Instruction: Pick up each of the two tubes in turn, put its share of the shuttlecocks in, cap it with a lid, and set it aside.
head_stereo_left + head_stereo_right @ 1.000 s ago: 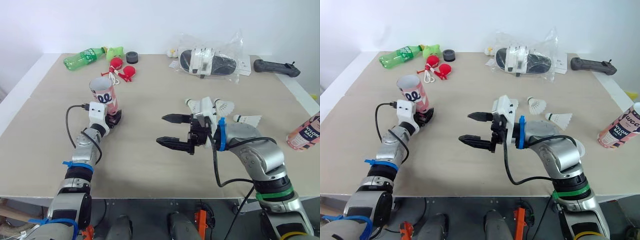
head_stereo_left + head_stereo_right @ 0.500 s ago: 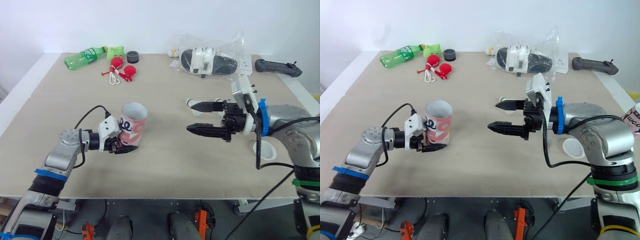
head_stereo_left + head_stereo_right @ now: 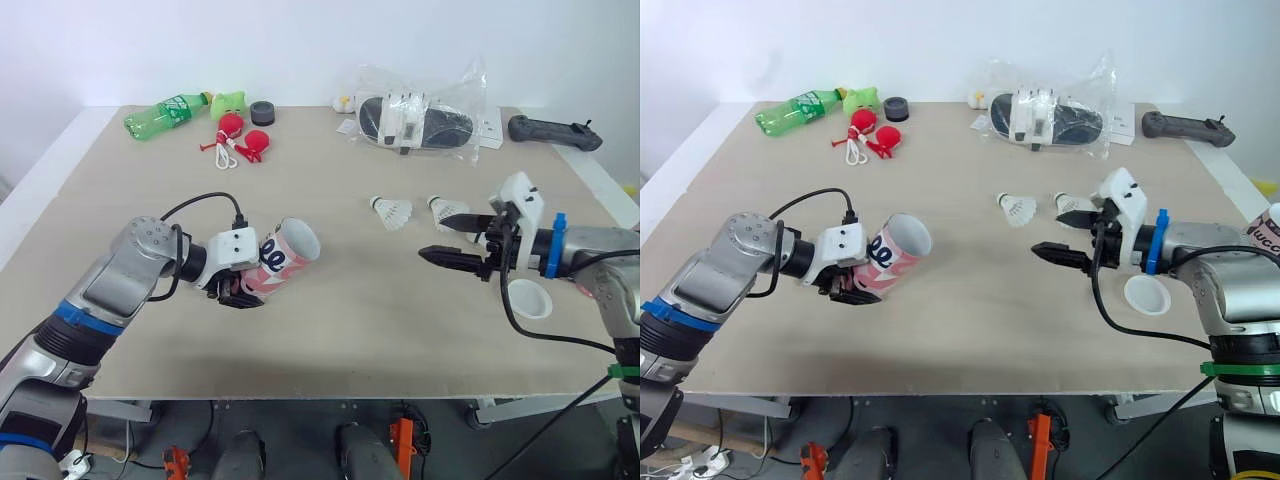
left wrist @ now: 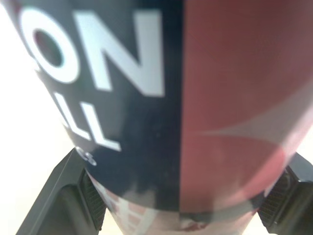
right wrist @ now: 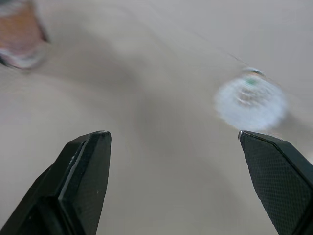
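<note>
A pink and dark blue tube (image 3: 283, 263) is held tilted over the table's middle left, its open mouth facing right. My left gripper (image 3: 236, 291) is shut on its lower end, and the tube's wall (image 4: 195, 98) sits between the black fingers (image 4: 68, 196). Two white shuttlecocks (image 3: 391, 211) (image 3: 438, 206) lie right of centre. Just right of them my right gripper (image 3: 435, 236) is open with nothing in it. From the right wrist, one shuttlecock (image 5: 250, 102) lies ahead of the open gripper (image 5: 172, 133). A white lid (image 3: 530, 298) lies under the right forearm. A second tube (image 3: 1268, 238) stands at the right edge.
Along the far edge are a green bottle (image 3: 165, 113), a green toy (image 3: 230, 102), red items with a cord (image 3: 245, 140), a black round piece (image 3: 263, 112), a clear plastic bag of things (image 3: 420, 120) and a black controller (image 3: 555, 133).
My left arm has carried the tube from the table's left toward the middle and tipped it, mouth to the right. The right gripper has drawn back to the right of the shuttlecocks, still open.
</note>
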Controlling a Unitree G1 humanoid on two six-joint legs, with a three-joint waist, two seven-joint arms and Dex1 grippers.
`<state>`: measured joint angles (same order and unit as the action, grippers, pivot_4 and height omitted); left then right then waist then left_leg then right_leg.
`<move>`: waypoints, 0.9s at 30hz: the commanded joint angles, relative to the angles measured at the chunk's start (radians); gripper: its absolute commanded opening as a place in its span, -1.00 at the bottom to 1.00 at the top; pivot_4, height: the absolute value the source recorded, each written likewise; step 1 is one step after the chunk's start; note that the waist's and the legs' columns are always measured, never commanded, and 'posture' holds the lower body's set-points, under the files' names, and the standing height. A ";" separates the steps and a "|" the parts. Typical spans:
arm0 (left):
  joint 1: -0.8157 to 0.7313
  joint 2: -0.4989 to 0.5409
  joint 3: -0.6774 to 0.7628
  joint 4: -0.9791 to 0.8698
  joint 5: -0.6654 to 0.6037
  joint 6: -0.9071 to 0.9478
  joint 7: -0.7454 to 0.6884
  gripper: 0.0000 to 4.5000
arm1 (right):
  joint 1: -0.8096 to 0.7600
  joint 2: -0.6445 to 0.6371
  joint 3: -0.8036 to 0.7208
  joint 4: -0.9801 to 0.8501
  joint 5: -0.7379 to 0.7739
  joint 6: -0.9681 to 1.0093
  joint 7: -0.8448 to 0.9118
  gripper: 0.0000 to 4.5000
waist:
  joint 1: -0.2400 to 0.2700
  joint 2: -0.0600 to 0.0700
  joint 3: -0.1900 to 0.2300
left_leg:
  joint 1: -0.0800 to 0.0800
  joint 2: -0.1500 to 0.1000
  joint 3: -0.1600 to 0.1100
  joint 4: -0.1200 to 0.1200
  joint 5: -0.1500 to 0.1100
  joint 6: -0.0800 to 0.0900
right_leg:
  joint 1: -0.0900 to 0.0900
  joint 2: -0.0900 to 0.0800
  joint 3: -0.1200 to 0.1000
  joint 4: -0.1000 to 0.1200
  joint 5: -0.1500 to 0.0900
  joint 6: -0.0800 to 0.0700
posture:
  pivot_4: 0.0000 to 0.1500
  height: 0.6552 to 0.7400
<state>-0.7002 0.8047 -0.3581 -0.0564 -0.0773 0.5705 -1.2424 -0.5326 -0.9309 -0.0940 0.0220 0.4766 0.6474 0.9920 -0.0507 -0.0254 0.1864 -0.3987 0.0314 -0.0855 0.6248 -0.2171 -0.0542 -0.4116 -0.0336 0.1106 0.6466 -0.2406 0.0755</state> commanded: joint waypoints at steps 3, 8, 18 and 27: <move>-0.013 0.020 -0.030 -0.034 0.039 0.075 0.002 0.40 | 0.011 0.025 -0.065 -0.011 -0.018 -0.017 -0.075 1.00 | -0.002 0.000 0.000 | 0.001 0.000 0.000 0.000 0.000 0.000 | 0.000 0.000 0.000 0.001 0.000 0.000 | 1.00 1.00; -0.059 0.034 -0.055 -0.039 0.094 0.105 0.025 0.40 | -0.001 0.144 -0.041 -0.010 -0.075 -0.035 -0.220 1.00 | -0.010 0.000 0.000 | 0.002 0.000 0.000 0.001 0.000 0.000 | 0.002 0.001 0.000 0.002 0.001 -0.001 | 1.00 1.00; -0.024 0.000 -0.026 -0.109 0.007 0.157 -0.002 0.40 | -0.038 0.393 0.032 0.049 -0.177 -0.133 -0.401 1.00 | -0.023 0.001 0.000 | 0.001 0.000 0.000 0.001 0.000 0.000 | 0.001 0.001 0.001 0.002 0.000 0.000 | 1.00 1.00; 0.021 0.002 -0.016 -0.111 0.003 0.113 0.001 0.40 | -0.109 0.508 0.072 0.241 -0.277 -0.285 -0.477 1.00 | -0.022 0.001 0.000 | 0.001 -0.001 0.000 0.002 0.000 0.000 | 0.002 -0.001 0.000 0.003 0.001 0.000 | 1.00 1.00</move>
<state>-0.6937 0.8039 -0.3674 -0.1434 -0.0649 0.6939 -1.2328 -0.6120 -0.4235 -0.0067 0.2618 0.2114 0.3988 0.5339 -0.0727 -0.0247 0.1866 -0.3974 0.0307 -0.0860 0.6270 -0.2167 -0.0539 -0.4101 -0.0341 0.1109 0.6497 -0.2400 0.0754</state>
